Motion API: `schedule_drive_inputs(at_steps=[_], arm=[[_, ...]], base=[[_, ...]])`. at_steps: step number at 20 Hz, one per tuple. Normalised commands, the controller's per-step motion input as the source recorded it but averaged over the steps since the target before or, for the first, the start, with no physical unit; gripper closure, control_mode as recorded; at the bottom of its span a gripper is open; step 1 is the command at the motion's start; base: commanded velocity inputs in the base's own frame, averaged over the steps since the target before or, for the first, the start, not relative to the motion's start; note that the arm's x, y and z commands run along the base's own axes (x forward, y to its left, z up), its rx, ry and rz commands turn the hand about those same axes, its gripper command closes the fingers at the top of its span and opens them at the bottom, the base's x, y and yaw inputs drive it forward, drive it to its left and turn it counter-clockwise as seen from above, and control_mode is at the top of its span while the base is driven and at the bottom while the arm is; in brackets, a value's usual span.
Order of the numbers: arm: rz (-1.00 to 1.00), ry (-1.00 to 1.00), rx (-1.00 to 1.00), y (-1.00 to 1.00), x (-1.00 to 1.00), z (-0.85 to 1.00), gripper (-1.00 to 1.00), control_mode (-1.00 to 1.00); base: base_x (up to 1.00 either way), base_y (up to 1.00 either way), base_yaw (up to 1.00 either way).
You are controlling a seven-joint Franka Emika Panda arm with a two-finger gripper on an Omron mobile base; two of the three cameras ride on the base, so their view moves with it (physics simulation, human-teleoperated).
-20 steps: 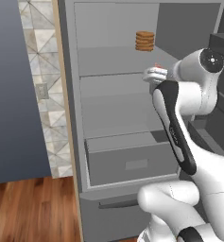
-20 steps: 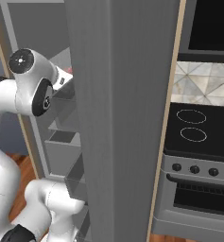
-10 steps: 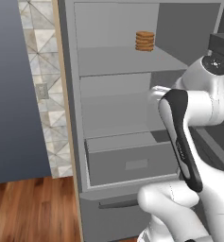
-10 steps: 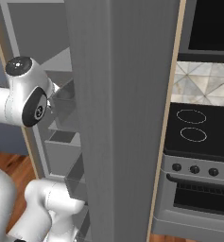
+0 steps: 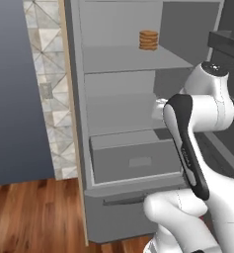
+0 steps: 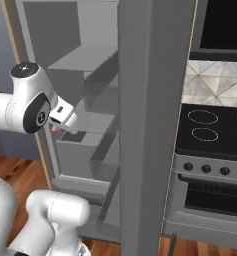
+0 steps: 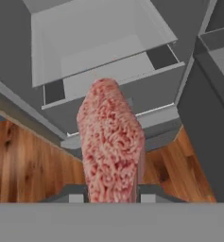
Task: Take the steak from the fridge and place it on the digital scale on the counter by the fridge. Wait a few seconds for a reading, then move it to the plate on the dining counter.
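the gripper (image 7: 111, 194) is grasping the steak (image 7: 112, 156): in the hand view the two fingers (image 7: 72, 193) are pressing on the meat from both sides, and the slab is standing up from them toward 12 o'clock. behind the steak, at 12 o'clock in this view, the wide drawer (image 7: 99, 52) of the fridge (image 5: 123, 108) is lying open, and the wood floor (image 7: 23, 165) is showing at 8 o'clock and at 4 o'clock, so the meat is hanging in the air outside the shelves and is touching nothing else. in the right base view the hand is sitting just in front of the open fridge, and a small bit of pink is peeking out under it at the fingertips. in the left base view the arm is covering the hand, and a stack of brown discs (image 5: 148, 40) is resting on the upper shelf at 1 o'clock. as i am judging it, the first part of the task is done, because the steak is out of the fridge and firmly held. what is remaining is most of the work: carrying it to the scale, waiting for the reading, and then bringing it to the plate. a stove (image 6: 215, 125) is standing to the right of the fridge at 3 o'clock in the right base view.
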Motion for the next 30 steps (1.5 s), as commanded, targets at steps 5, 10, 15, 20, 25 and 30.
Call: schedule_drive_inputs(at_steps=[5, 10, 15, 20, 25, 30], arm=[[0.0, 0.0, 0.0, 0.0, 0.0, 0.0, 1.0, 1.0], [0.0, 0.0, 0.0, 0.0, 0.0, 0.0, 1.0, 1.0], [0.0, 0.0, 0.0, 0.0, 0.0, 0.0, 1.0, 1.0], [0.0, 0.0, 0.0, 0.0, 0.0, 0.0, 1.0, 1.0], [0.0, 0.0, 0.0, 0.0, 0.0, 0.0, 1.0, 1.0], [0.0, 0.0, 0.0, 0.0, 0.0, 0.0, 1.0, 1.0]], base=[[-1.0, 0.57, -0.19], [-1.0, 0.55, -0.58], [-1.0, 0.31, -0.76], [-0.89, 0.11, -0.79], [-0.64, -0.06, -0.78], [-0.31, -0.37, -0.73]])
